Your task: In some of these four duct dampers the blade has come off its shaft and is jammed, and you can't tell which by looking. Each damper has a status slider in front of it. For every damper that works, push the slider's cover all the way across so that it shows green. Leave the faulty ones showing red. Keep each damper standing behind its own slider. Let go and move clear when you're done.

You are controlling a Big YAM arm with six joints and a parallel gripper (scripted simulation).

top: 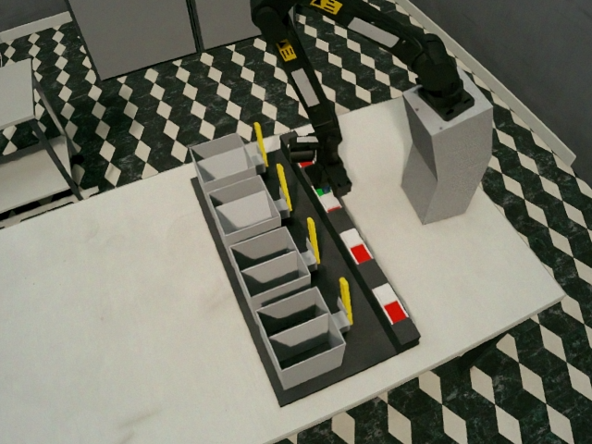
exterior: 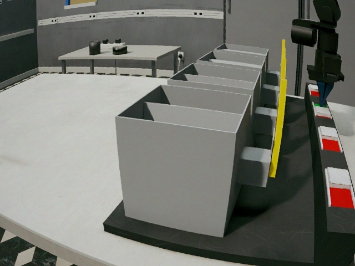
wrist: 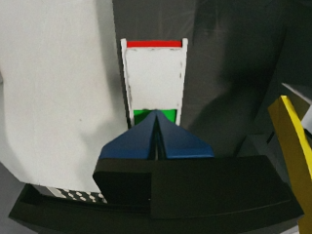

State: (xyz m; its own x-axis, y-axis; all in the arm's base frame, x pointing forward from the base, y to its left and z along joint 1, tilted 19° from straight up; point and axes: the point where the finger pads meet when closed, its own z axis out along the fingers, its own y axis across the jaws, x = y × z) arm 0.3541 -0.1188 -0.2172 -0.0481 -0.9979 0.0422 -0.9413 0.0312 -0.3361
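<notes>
My gripper (top: 326, 191) (exterior: 323, 105) (wrist: 156, 115) is shut and empty, its blue fingertips at the green end of the second-farthest slider. That slider's white cover (top: 329, 202) (exterior: 322, 110) (wrist: 153, 75) leaves green showing at the fingertips and a thin red strip (wrist: 153, 44) at the other end. The farthest slider (top: 305, 164) (exterior: 314, 93), third slider (top: 361, 253) (exterior: 331, 144) and nearest slider (top: 395, 311) (exterior: 341, 197) show red. Four grey dampers stand in a row behind their sliders, the nearest damper (top: 313, 366) (exterior: 177, 172) among them, each with an upright yellow handle. The two far blades look paler than the near ones.
The dampers stand on a dark base board (top: 368, 341) (exterior: 275, 237). Their yellow handles, such as the second-farthest handle (top: 284, 187) (wrist: 292, 138), rise between the boxes and the slider rail. The arm's grey pedestal (top: 447, 166) stands on the other side of the rail.
</notes>
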